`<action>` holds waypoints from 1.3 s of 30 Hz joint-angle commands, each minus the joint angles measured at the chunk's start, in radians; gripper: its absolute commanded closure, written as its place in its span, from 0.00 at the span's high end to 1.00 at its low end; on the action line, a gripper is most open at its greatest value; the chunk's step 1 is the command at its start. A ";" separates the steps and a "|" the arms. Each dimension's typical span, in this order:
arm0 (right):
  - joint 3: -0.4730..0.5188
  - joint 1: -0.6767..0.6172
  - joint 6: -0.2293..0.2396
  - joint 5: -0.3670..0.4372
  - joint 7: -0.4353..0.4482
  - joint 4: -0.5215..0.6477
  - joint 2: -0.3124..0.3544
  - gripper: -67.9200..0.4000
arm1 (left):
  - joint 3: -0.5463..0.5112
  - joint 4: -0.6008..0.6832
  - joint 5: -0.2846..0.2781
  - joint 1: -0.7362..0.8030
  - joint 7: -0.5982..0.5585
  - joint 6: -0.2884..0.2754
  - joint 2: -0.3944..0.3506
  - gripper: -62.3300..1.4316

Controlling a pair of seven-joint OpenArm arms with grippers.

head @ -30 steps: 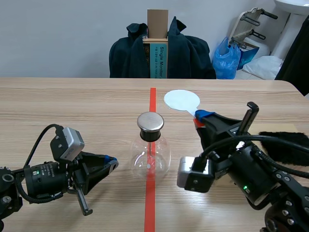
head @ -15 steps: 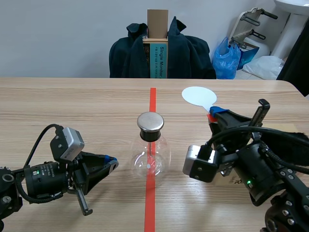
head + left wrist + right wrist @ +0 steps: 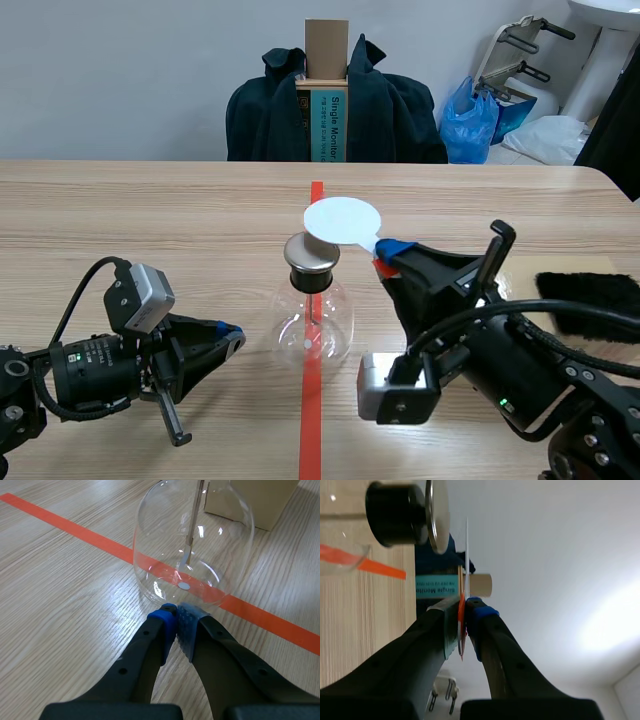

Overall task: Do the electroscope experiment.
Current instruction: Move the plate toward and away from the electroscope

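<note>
Nearest the robot, at the flask's 9 o'clock, the left gripper (image 3: 177, 617) lies low on the table with its fingers pressed together on nothing. Their tips sit just at the foot of the glass; I cannot tell whether they touch it.

The right gripper (image 3: 392, 252) comes in from the flask's 3 o'clock, raised, and is clamped on the orange-red handle (image 3: 381, 264) of the white disc (image 3: 342, 219).

The flask (image 3: 312, 325) stands on the red tape line at the centre. It is thin, clear and rounded, so I judge it fragile, slippery and easy to roll or tip. It is better steadied low at the bulb than squeezed. Its metal cap (image 3: 312, 252) carries a slim rod (image 3: 192, 525) down inside, which looks delicate.

The disc hangs at the cap's 1 o'clock, just beside it; contact cannot be made out. It looks thin, light and flexible, and the handle is the sensible grip, as it leaves the face untouched.

A black fur cloth (image 3: 590, 300) lies farther out at 3 o'clock.
</note>
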 commanded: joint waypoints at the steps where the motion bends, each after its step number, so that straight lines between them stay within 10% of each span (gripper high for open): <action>1: 0.005 0.015 -0.014 0.011 0.024 0.007 0.002 0.02 | -0.005 0.011 -0.007 -0.005 -0.013 -0.002 0.002 0.07; 25: 0.005 0.014 -0.014 0.011 0.147 0.007 0.002 0.02 | -0.005 0.011 -0.007 -0.005 -0.013 -0.002 0.002 0.07; 39: 0.005 -0.017 -0.014 0.077 -0.154 0.058 0.002 0.02 | -0.005 0.011 -0.007 -0.005 -0.013 -0.002 0.002 0.07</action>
